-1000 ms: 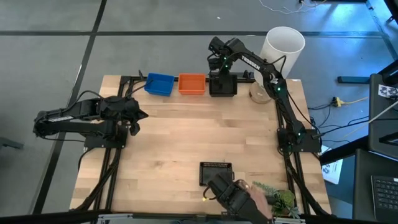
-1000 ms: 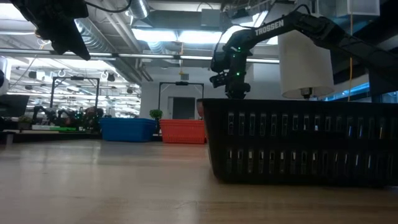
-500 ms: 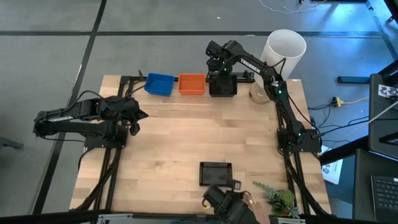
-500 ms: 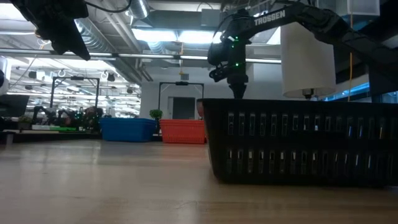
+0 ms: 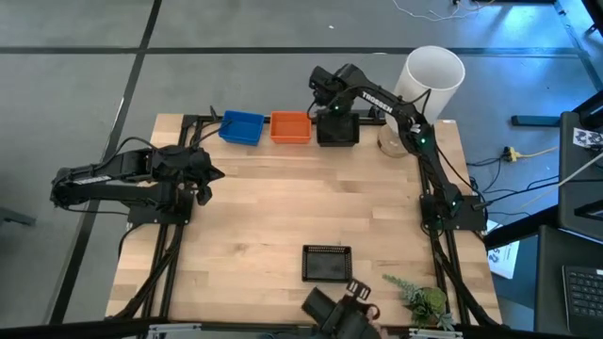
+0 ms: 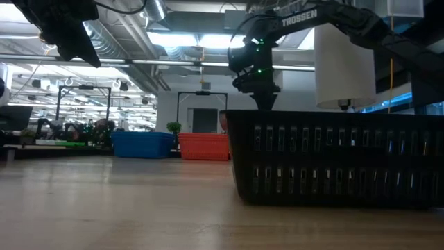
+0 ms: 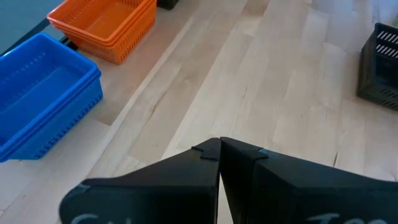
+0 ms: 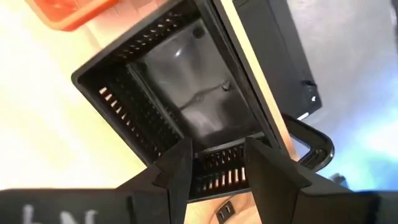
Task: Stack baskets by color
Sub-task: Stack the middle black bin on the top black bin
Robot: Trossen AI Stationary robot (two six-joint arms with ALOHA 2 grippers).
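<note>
Along the table's far edge stand a blue basket (image 5: 242, 127), an orange one (image 5: 290, 127) that shows two nested rims (image 7: 106, 25), and a black one (image 5: 337, 129). A second black basket (image 5: 326, 262) rests on its bottom near the front edge and looms large on the right of the low view (image 6: 333, 156). My right gripper (image 8: 216, 142) hangs open above the far black basket (image 8: 180, 106), pointing down, and touches nothing. My left gripper (image 7: 219, 146) waits shut at the table's left side (image 5: 209, 176), holding nothing.
A tall white cylinder (image 5: 429, 71) stands behind the far right corner. A small green plant (image 5: 419, 301) sits at the near right corner. Beside it, at the near edge, is a dark object (image 5: 334, 311). Bare wood lies between the two rows of baskets.
My right gripper has rolled about the line it points along, risen a little and shifted slightly toward the table's left above the far black basket, staying open. A person's hand beside the near black basket has drawn back off the near edge.
</note>
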